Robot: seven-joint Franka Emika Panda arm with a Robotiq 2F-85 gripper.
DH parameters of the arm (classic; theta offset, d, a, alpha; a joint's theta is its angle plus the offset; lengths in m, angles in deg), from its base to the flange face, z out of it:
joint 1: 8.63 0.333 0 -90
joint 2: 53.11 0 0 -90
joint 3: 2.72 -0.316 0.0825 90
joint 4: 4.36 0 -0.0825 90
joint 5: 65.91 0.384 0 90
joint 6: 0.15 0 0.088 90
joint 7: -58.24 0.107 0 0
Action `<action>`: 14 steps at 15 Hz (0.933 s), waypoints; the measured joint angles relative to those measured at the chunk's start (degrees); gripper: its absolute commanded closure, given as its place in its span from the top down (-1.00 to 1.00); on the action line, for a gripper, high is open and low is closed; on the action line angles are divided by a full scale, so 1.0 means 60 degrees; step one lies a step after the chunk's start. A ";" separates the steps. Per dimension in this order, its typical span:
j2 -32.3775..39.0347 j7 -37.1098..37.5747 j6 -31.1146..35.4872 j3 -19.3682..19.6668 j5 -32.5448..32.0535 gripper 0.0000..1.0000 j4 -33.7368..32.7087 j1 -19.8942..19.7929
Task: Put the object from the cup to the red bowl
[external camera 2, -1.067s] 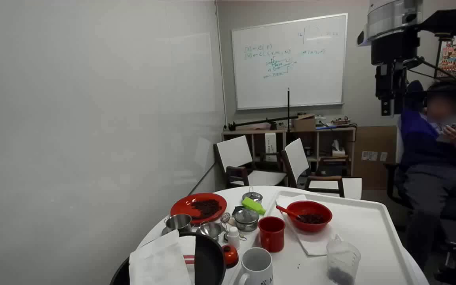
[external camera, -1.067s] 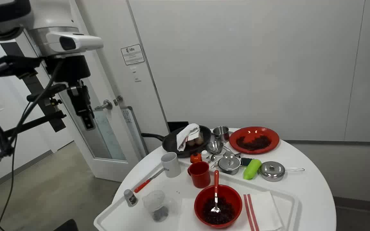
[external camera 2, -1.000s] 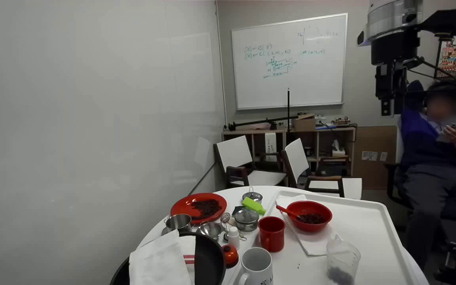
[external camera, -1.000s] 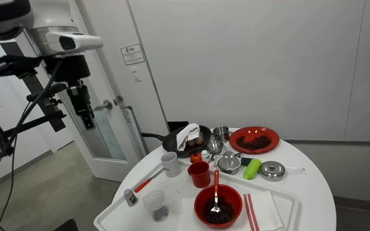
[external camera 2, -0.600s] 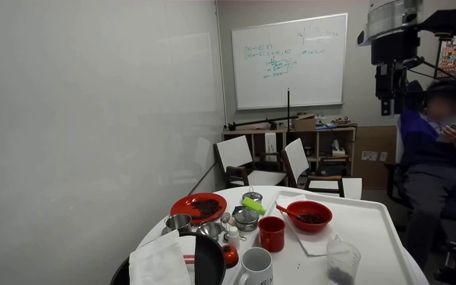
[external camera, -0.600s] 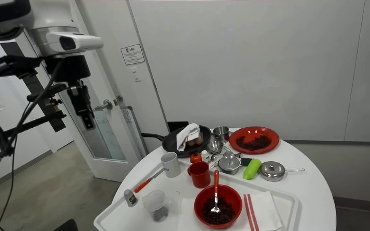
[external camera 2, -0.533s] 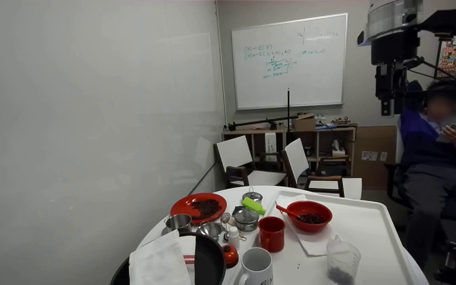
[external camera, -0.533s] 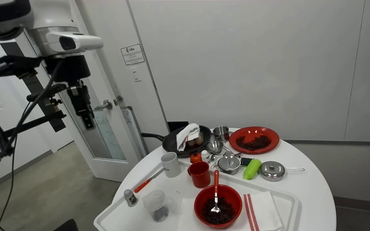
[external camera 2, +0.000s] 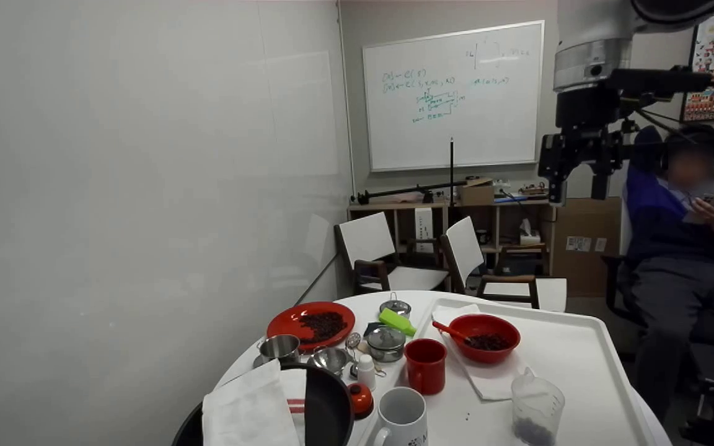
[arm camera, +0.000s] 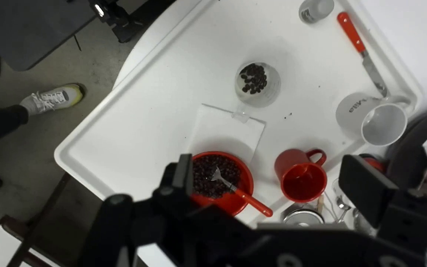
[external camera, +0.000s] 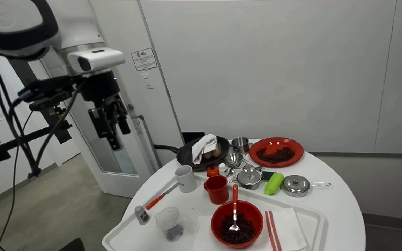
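Note:
The cup (external camera: 168, 218) is a translucent pale tumbler standing upright on the white tray; it also shows in an exterior view (external camera 2: 538, 402) and in the wrist view (arm camera: 272, 89). Dark beans (arm camera: 254, 78) lie in its bottom. The red bowl (external camera: 258, 218) stands nearby, holding many dark beans and a red-handled fork-like utensil (arm camera: 251, 201); the bowl also shows in an exterior view (external camera 2: 481, 355) and in the wrist view (arm camera: 249, 181). My gripper (external camera: 120, 136) is open and empty, high above and apart from the table; its two fingers stand wide apart in the wrist view (arm camera: 271, 178).
A red mug (external camera: 217, 190), a white mug (external camera: 186, 179), a knife (external camera: 161, 197) and a small grey shaker (external camera: 141, 214) stand or lie around the cup. A black pan (external camera: 187, 153), metal pots and a red plate (external camera: 295, 158) are farther back. A person (external camera 2: 673, 235) sits beyond the table.
The arm has moved to the right and slightly down in an exterior view, and left in the opposite one. The gripper has turned, so both fingers now show apart. The table things have not moved.

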 measured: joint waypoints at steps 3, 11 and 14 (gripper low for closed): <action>0.0704 0.0961 0.0919 -0.0195 -0.0009 1.00 0.0270 -0.0139; 0.2739 0.1537 0.2289 -0.0154 -0.0133 1.00 0.0421 -0.0120; 0.3432 0.1687 0.2660 -0.0063 -0.0230 1.00 0.0409 -0.0103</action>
